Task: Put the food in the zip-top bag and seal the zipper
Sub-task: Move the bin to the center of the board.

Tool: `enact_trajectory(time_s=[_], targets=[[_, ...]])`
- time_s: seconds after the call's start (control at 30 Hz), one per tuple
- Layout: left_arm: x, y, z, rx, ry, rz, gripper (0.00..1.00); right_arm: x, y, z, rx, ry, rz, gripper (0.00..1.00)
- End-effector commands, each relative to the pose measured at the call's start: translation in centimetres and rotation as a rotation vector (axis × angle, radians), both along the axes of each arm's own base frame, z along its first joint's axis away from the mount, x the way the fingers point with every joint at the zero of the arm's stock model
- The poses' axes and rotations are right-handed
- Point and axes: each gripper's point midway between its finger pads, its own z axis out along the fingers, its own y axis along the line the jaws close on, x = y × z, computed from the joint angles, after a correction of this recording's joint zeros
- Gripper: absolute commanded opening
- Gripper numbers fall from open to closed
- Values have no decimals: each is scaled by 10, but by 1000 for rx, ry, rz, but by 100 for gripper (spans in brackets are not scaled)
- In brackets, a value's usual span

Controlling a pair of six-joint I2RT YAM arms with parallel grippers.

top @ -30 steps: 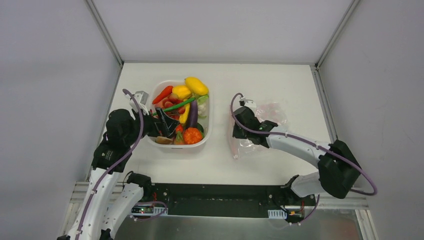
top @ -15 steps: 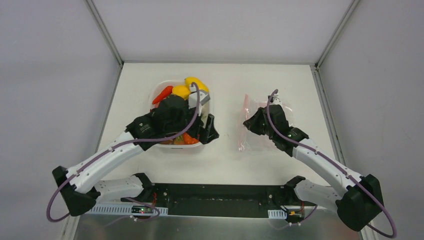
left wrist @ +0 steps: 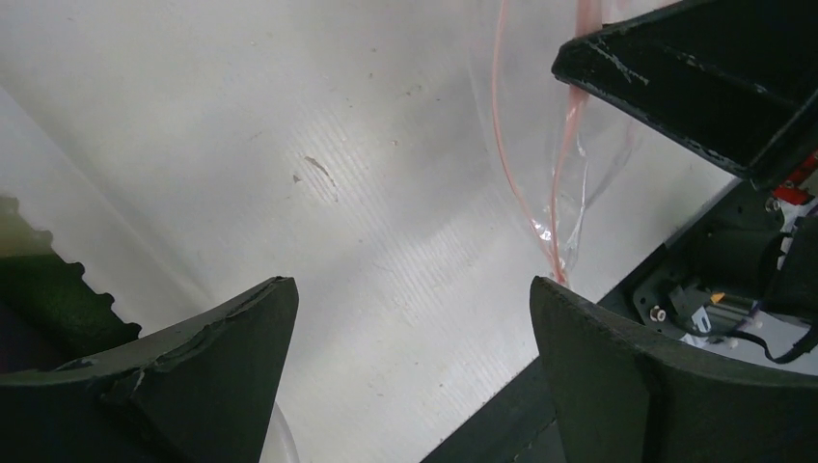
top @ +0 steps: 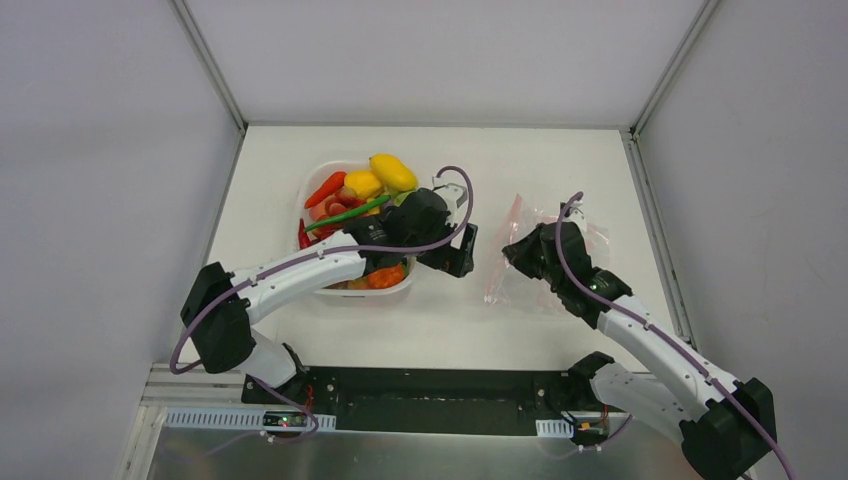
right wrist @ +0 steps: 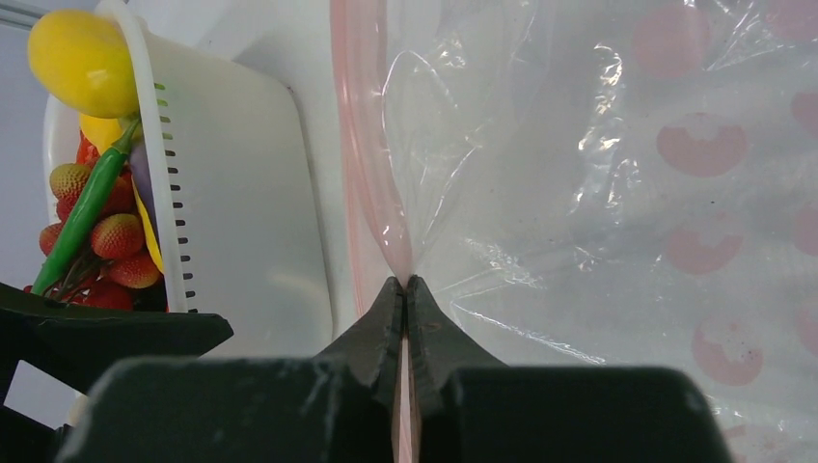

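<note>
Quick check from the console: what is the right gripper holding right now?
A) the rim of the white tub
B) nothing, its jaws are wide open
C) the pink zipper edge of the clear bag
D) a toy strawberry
C: in the right wrist view the right gripper is pinched shut on the zipper, the pink strip along the mouth of the zip-top bag.

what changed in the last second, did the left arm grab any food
No grab: the left claw swung right, out of the tub to the table between tub and bag, open and empty. The right claw, shut on the zipper, swung round and pulled the bag rightward. Tub and food stayed put.
</note>
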Motion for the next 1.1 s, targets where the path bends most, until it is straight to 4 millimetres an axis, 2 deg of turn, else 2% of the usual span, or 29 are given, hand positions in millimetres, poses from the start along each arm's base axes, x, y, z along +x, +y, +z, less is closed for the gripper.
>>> enact_trajectory(time_s=[0.0,0.2,0.33,0.43,0.57,0.63,0.87,0.93,1.0,1.07], targets=[[15,21,-6,85,-33,131,95,2,-1,3,7,-6,-8,0],[17,60,-28,226,-59,231,95,2,10,5,5,4,54,1],[16,68,-27,217,-68,245,96,1,18,4,11,14,103,1],[13,50,-12,130,-76,174,97,-1,29,9,27,-3,177,1],[6,13,20,-91,-79,79,95,-7,38,15,39,-14,247,2],[3,-1,26,-150,-57,53,93,-8,39,17,41,-18,259,2],[-2,-32,7,-200,75,13,81,-15,44,33,81,-63,308,3],[-2,-36,1,-202,95,11,76,-17,44,38,88,-82,312,3],[0,-38,-6,-188,106,13,68,-20,43,44,97,-102,321,3],[1,-39,-12,-179,113,21,65,-22,44,50,103,-119,334,4]])
